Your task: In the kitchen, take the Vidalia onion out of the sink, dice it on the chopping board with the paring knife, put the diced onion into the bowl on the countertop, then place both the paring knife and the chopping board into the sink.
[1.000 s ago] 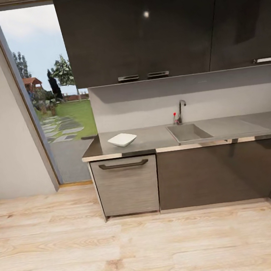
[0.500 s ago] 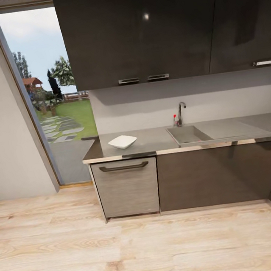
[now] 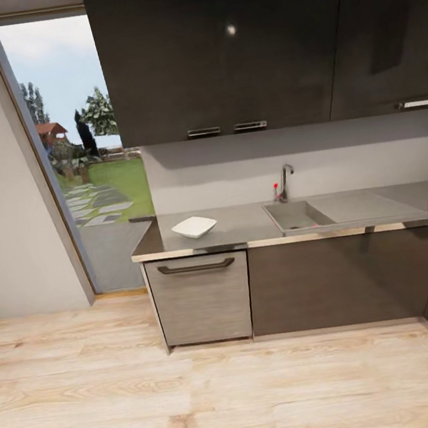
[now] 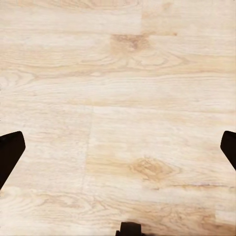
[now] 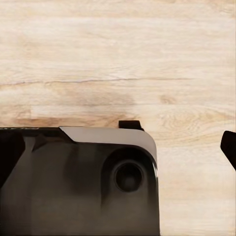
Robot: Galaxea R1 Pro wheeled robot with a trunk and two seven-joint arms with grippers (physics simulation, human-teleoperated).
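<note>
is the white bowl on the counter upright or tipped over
Upright. In the head view the bowl rests on its base on the countertop, left of the sink, with its flared rim facing up. Whether it holds anything cannot be told.

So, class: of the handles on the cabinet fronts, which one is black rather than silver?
The drawer handle under the countertop, just below the bowl; the upper cabinet handles are small silver bars.

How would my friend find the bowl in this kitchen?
Look along the grey countertop under the dark cupboards. The bowl sits near its window end, above the drawer and apart from the sink. It is the one white, squarish dish there.
</note>
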